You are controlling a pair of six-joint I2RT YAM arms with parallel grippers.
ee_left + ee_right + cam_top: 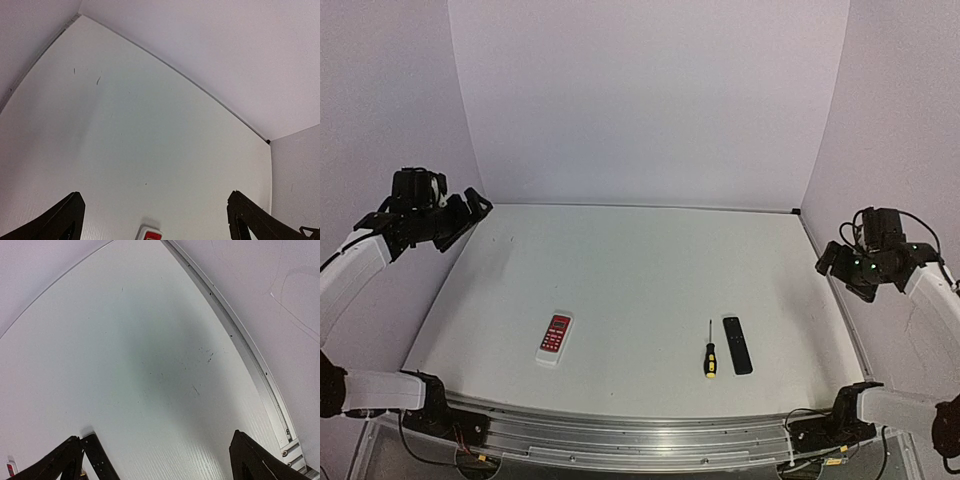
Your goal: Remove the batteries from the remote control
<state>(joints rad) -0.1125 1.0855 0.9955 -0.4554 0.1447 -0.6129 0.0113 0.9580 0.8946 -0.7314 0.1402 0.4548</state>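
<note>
White remote control (555, 338) lies red buttons up near the front of my counter (640, 250), so I guess its batteries hide underneath. My left hand (473, 210) and right hand (832, 270) hang spread wide at the sides, holding nothing.

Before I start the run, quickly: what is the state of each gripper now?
Left gripper: open, holding nothing.
Right gripper: open, holding nothing.
</note>
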